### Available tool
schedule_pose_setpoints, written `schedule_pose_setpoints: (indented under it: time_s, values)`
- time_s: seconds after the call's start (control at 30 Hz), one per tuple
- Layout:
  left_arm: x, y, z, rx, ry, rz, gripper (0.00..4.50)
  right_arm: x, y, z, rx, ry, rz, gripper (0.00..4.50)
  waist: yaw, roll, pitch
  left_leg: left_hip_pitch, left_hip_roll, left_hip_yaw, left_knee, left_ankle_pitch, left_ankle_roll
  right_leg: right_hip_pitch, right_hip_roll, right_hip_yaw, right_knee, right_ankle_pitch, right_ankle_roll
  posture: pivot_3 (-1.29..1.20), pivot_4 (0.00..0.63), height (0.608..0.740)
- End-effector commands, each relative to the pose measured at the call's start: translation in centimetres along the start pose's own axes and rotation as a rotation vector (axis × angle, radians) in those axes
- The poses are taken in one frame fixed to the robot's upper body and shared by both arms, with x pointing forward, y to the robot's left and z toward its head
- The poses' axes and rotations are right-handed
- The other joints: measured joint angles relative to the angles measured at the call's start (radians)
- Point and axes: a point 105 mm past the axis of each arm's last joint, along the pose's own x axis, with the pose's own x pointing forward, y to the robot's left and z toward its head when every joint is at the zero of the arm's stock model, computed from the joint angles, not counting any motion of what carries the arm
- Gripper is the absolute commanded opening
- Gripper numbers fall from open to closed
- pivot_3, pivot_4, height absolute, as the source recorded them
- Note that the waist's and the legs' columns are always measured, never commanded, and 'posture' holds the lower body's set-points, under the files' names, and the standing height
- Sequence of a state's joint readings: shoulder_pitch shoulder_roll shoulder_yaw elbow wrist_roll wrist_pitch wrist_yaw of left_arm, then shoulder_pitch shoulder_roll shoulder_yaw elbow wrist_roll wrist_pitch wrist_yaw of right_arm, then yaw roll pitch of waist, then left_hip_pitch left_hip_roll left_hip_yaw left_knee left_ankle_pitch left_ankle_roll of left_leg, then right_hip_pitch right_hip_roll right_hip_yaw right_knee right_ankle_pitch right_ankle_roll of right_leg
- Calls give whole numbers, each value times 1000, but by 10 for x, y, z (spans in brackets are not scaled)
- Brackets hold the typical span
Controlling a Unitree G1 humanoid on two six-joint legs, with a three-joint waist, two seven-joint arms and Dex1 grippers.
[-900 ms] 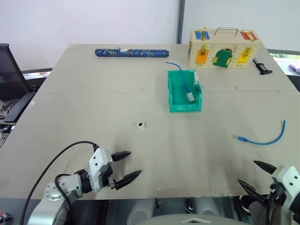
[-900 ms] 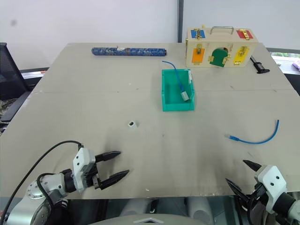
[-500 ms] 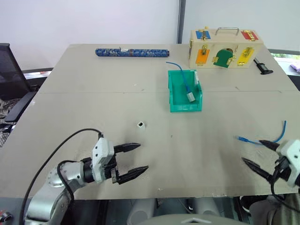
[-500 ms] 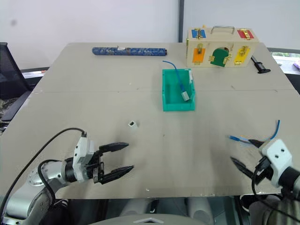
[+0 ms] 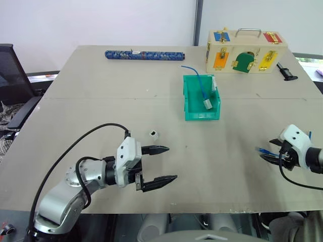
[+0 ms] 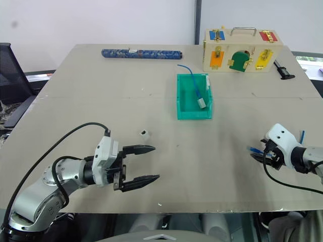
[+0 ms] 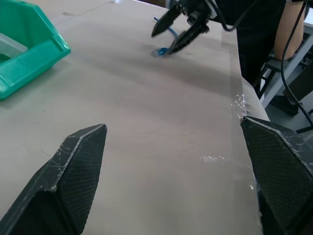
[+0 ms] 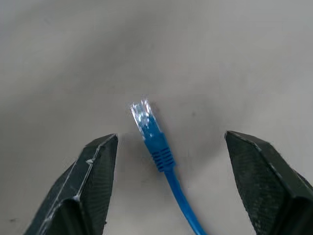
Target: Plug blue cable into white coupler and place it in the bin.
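We see the right gripper now well forward from the table's near edge, its spread fingers straddling the plug tip of the blue cable, where earlier it hung near the table corner, short of the cable. The left gripper is also farther over the table, jaws wide, closer to the white coupler than before but not touching it.

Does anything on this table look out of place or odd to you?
One thing: the bin already holds another blue cable ending in a grey block, its tail trailing out over the back rim. The blue cable and the white coupler lie far apart on the table. Nothing looks spilled or broken.
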State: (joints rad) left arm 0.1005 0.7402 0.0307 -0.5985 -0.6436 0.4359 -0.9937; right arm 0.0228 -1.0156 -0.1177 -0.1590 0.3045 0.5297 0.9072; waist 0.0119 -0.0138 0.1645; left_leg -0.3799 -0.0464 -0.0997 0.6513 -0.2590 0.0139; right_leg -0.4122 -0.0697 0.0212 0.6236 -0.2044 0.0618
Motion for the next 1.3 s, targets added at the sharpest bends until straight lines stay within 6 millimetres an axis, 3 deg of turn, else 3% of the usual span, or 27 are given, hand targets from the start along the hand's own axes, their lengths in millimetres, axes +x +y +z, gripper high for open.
schedule_pose_setpoints:
  time_s: [0.03,0.1,0.2,0.3,0.47,0.73,0.9,1.03,1.07,1.2,1.3]
  values:
    - [2,-3,9,23,-23,-4,4500,-1,-3,1,-36,32,43,2403,0,0,0,0,0,0,0,0,0,0,0,0,0,0,0,0,150,740]
    - [2,-3,10,22,-23,1,4500,1,-3,2,-39,35,59,1374,0,0,0,0,0,0,0,0,0,0,0,0,0,0,0,0,150,740]
    - [1,-1,8,18,-22,10,4500,3,9,23,-75,-12,132,54,-1,0,0,1,0,0,1,0,0,1,0,0,0,0,0,0,150,740]
    - [0,1,6,18,-15,18,4500,8,28,46,-124,-54,206,54,-5,0,0,1,1,0,1,0,0,0,1,0,0,0,0,0,150,740]
    - [3,11,-3,56,18,67,4500,35,70,91,-246,-113,345,54,-13,0,0,0,1,-1,1,0,0,0,1,0,0,0,0,0,150,740]
    - [11,22,-22,72,128,84,4500,92,106,111,-533,-86,501,54,-16,-1,1,-1,-1,-3,1,0,0,-1,0,-2,0,1,1,0,150,740]
    - [18,28,-25,95,154,56,4500,94,109,103,-549,-88,554,2210,-21,-2,1,0,-1,-5,0,0,0,-1,0,-3,0,3,4,0,150,740]
    - [33,38,-28,109,177,33,4500,62,100,119,-381,-281,503,4177,-12,-2,1,-2,-2,-8,0,0,0,-1,0,-4,0,3,4,0,150,740]
    - [36,40,-28,115,178,23,4500,54,99,119,-358,-318,491,4432,-5,-1,2,-2,-2,-9,0,0,0,-1,0,-4,0,3,4,0,150,740]
    - [47,45,-28,144,192,-11,4500,23,98,109,-310,-459,372,4432,1,0,2,-2,-3,-10,0,0,0,-2,-1,-3,1,3,4,0,150,740]
    - [57,51,-25,163,199,-30,4500,1,98,91,-252,-524,240,4432,6,0,2,-2,-3,-10,0,0,0,-2,-1,-3,1,3,4,0,150,740]
